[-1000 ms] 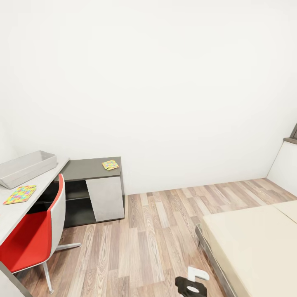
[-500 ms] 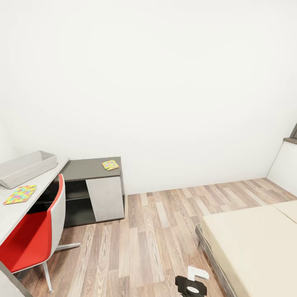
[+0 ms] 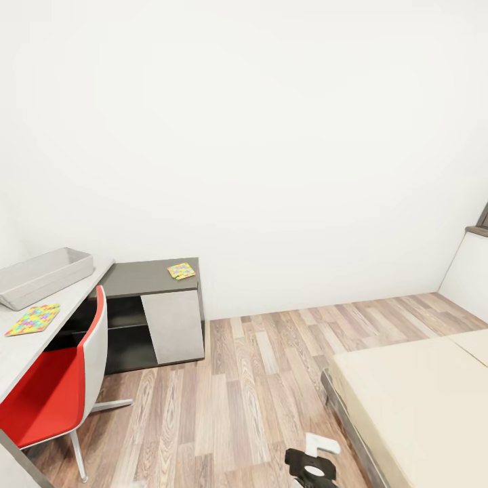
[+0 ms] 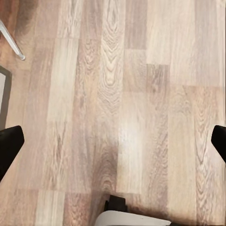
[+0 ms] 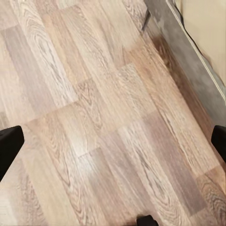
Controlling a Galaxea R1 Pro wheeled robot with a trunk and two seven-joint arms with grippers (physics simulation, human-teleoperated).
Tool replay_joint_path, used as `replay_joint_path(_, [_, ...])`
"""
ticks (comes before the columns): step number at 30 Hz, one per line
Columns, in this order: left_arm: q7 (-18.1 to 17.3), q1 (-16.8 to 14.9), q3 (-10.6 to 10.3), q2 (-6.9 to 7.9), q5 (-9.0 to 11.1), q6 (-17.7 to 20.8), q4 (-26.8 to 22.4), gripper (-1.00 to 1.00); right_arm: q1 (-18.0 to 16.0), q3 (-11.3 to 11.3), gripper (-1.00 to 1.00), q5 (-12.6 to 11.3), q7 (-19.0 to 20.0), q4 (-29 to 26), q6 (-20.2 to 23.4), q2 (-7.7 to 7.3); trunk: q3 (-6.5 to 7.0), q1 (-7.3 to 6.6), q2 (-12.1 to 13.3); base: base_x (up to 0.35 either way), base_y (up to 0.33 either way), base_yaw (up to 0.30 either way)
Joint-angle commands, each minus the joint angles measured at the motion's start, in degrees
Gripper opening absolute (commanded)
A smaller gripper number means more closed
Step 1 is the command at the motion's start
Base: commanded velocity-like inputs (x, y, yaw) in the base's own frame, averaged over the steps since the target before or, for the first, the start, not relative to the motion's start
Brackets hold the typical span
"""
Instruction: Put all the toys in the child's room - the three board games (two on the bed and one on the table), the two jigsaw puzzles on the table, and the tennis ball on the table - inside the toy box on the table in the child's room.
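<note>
The pale grey toy box (image 3: pixel 44 274) stands on the table (image 3: pixel 24 349) at the far left of the head view. One jigsaw puzzle (image 3: pixel 34 318) lies flat on the desk top just in front of the box. A second jigsaw puzzle (image 3: pixel 181 271) lies on the lower dark cabinet (image 3: pixel 142 279). The bed (image 3: pixel 420 400) is at the lower right, and the part of its mattress in view is bare. The board games and the tennis ball are out of view. My left gripper (image 4: pixel 113 146) and right gripper (image 5: pixel 113 143) both hang open over the wood floor, holding nothing.
A red chair (image 3: pixel 57 393) is pushed up to the desk. Open plank floor (image 3: pixel 251 379) lies between the cabinet and the bed. The bed's grey frame (image 5: pixel 188 61) runs beside my right gripper. A black and white arm part (image 3: pixel 313 464) shows at the bottom edge.
The black and white arm part at the bottom edge of the head view has shifted slightly left and up. Nothing else has moved.
</note>
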Motion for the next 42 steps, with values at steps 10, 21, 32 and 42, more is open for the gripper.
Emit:
replay_joint_path(10, [0.3,-2.3,0.0,-0.57,0.6,17.2,-12.8,1.0,-0.9,0.0,1.0,-1.2,-0.3,-8.4,10.8,-0.57,-0.14,0.04,-0.1,0.0,0.0,0.0])
replay_joint_path(21, [0.8,-7.9,0.0,-2.07,0.6,26.6,-17.4,1.0,-5.6,-2.7,1.0,-1.4,-0.6,-15.5,19.9,-1.6,-0.14,0.04,-0.1,0.0,0.0,0.0])
replay_joint_path(32, [0.8,-12.1,-0.1,-3.55,0.6,30.7,-17.6,1.0,-7.1,-7.0,1.0,-1.4,-0.6,-17.7,24.7,-2.61,-0.14,0.04,-0.1,0.0,0.0,0.0])
replay_joint_path(42, [0.4,-16.0,-0.3,-3.47,0.4,37.2,-17.8,1.0,-7.5,-15.7,1.0,-1.7,-0.3,-24.4,32.5,-4.29,-0.14,0.04,-0.1,0.0,0.0,0.0])
